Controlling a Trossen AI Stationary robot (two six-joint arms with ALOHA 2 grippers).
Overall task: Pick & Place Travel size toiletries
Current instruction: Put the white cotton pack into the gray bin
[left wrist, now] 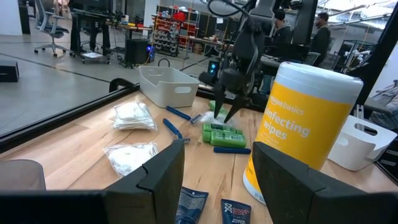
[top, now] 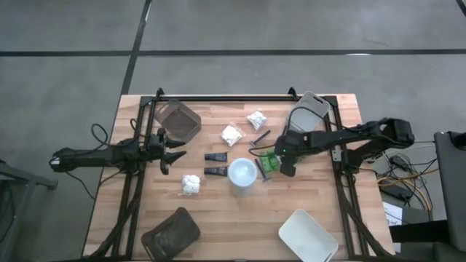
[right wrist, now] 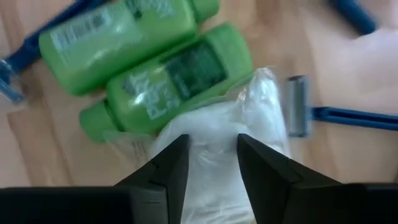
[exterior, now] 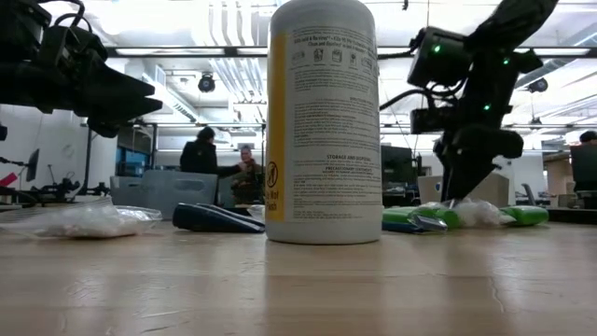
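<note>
My right gripper [right wrist: 211,149] points steeply down at a white lumpy packet [right wrist: 214,121] that lies on the table against two green pieces [right wrist: 165,81]. A blue-handled razor [right wrist: 298,115] lies beside the packet. The yellow white-capped bottle [top: 242,173] stands upright just left of that gripper [top: 280,161]. Two dark tubes [top: 215,164] and other white packets [top: 231,135] [top: 191,184] lie flat around mid-table. My left gripper [top: 175,151] waits open and level at the left, nothing between its fingers [left wrist: 165,171]. My right gripper has the white packet's crumpled upper part [right wrist: 211,140] between its two fingers, one on each side. The fingers come from above, slanting down. The packet still lies on the table beside the green pieces.
Dark brown trays sit at the far left [top: 178,120] and near left [top: 171,233]. White trays sit at the far right [top: 309,109] and near right [top: 307,234]. Another white packet [top: 256,120] and razors [top: 260,138] lie behind the right gripper. People [exterior: 201,154] show beyond the table.
</note>
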